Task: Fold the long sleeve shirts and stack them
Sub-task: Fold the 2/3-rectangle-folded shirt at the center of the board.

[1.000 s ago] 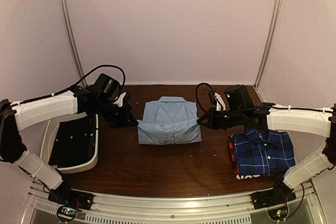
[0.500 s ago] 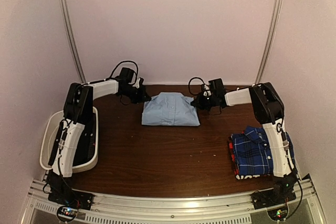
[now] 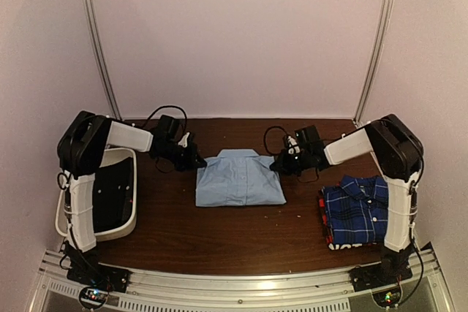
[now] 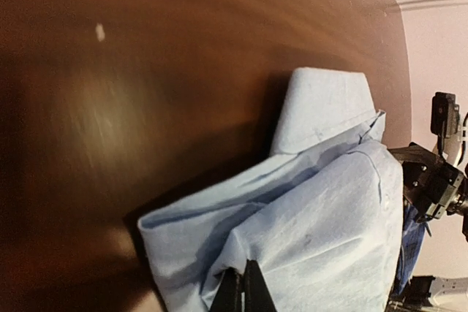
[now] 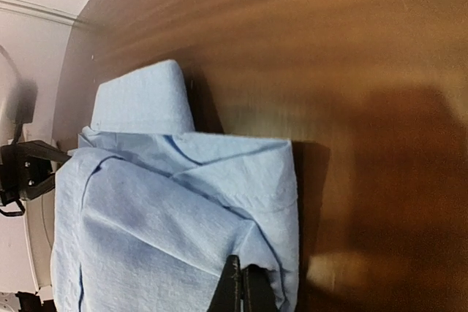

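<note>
Since half a second ago the light blue shirt (image 3: pixel 240 180) has come nearer on the table (image 3: pixel 219 239), and both arms have drawn back with it. It lies folded mid-table, collar toward the far wall. The left claw (image 3: pixel 196 162) is pinched tight on the shirt's left edge near the collar. The right claw (image 3: pixel 276 166) is pinched tight on its right edge. Both wrist views show the fingers pressed together, with blue cloth bunched at the tips. The plaid shirt (image 3: pixel 358 210) sits folded at the table's right, well apart, on top of a red and black shirt (image 3: pixel 322 218) that shows only at its left and near edges. A white bin (image 3: pixel 64 206) with black lining sits at the table's left.
</note>
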